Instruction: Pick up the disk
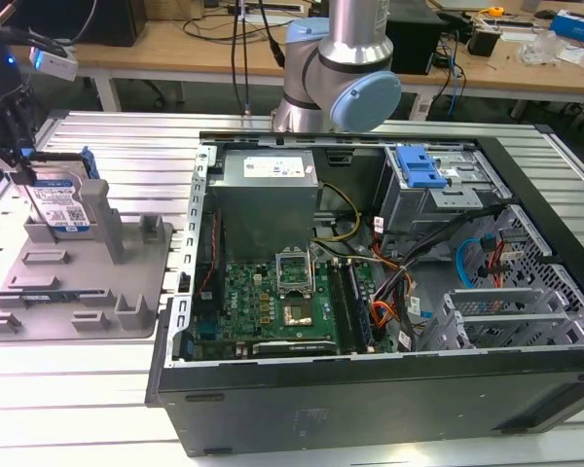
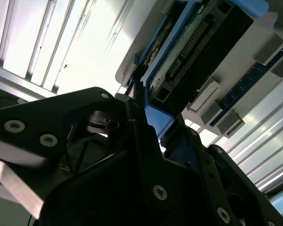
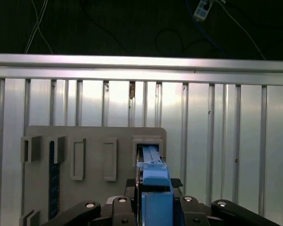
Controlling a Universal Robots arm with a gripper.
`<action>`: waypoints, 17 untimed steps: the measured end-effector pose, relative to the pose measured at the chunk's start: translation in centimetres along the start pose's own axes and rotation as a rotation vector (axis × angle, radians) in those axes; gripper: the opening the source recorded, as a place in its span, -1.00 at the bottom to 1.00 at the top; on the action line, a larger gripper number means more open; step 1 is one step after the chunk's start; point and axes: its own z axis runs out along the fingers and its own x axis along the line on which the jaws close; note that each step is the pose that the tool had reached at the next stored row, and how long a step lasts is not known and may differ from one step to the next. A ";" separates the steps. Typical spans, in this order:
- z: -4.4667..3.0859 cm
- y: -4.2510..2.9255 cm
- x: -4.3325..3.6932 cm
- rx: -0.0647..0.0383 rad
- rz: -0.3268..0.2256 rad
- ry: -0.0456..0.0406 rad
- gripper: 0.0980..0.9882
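The claw (image 1: 19, 165) grips the disk (image 1: 60, 202) by its upper edge, upright, with the grey fixture tray (image 1: 88, 292) directly beneath.

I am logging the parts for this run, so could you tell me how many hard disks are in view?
1. The disk stands upright on the grey fixture tray at the exterior view's left, with the gripper at it. Others may be hidden inside the computer case.

Silver arm (image 1: 355, 29), blue joint cap (image 1: 367, 100), black screwed fingers (image 2: 146, 136).
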 end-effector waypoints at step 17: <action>-13.98 0.48 0.35 0.000 0.000 0.0002 -0.39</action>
